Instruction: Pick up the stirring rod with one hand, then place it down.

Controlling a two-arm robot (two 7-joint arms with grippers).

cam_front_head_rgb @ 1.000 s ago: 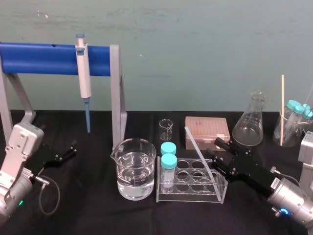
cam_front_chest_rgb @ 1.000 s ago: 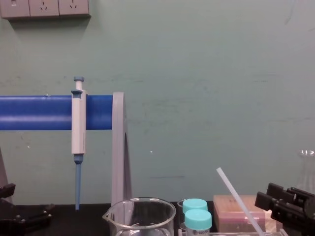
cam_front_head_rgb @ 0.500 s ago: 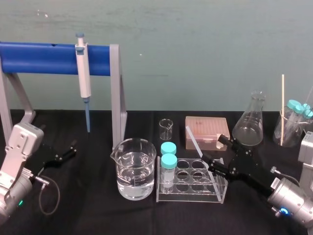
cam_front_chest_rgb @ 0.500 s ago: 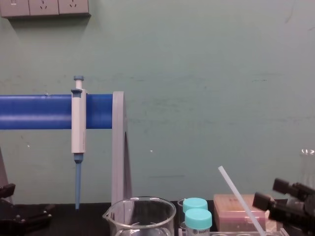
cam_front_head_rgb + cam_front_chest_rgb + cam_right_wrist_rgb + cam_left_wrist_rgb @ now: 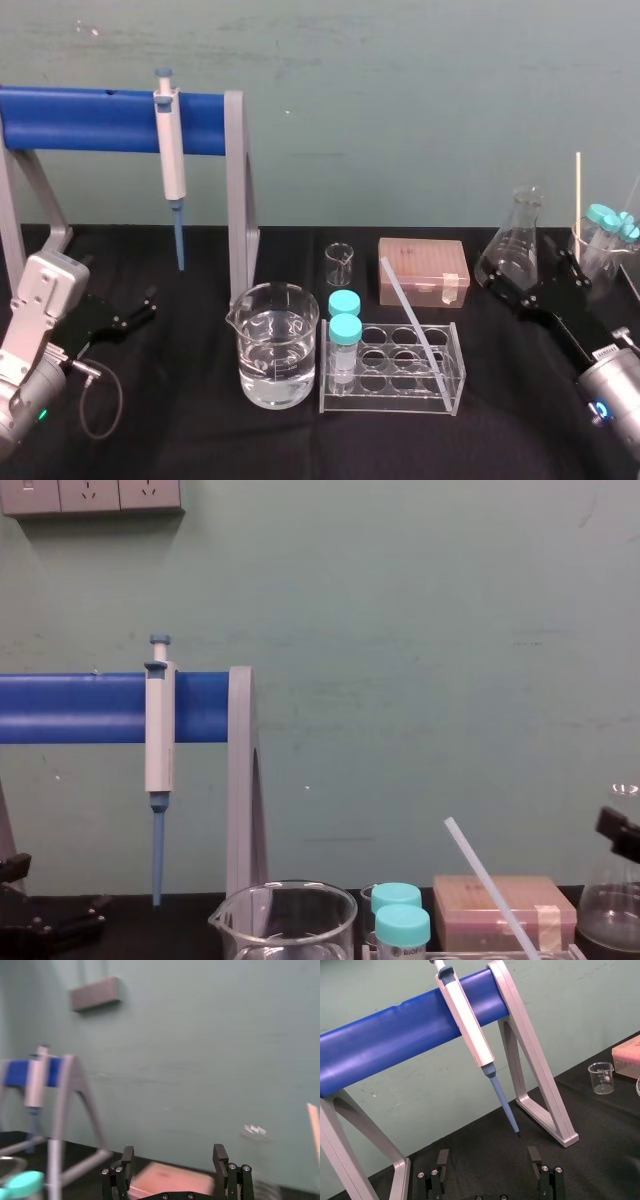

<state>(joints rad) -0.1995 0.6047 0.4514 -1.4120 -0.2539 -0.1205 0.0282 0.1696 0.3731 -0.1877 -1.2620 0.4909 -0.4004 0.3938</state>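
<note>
Since the shot half a sec ago, the black flat-fingered right gripper (image 5: 525, 272) has backed off from the rod. It now sits at abt 2 o'clock from the clear plastic tube rack (image 5: 392, 398), right by the clear glass conical flask (image 5: 522, 215). Its fingers are spread wide in the right wrist view w/ nothing between them.

Meanwhile the long, thin, white see-through stirring rod (image 5: 410, 315) hasn't budged. Its bottom end is in the rack's right-hand end and its top leans toward 11 o'clock, touching nothing but the rack afaict. So imo the put-down is done and this is just the retreat.

The rod itself looks straight, pencil-thin and milky. It pokes up well past the teal-capped vials (image 5: 345, 325) at its 9 o'clock. In the chest view it slants up in front of the pink tip box (image 5: 560, 895).

Black left gripper (image 5: 135, 312) is parked over at the table's 9 o'clock side, fingers also apart.
</note>
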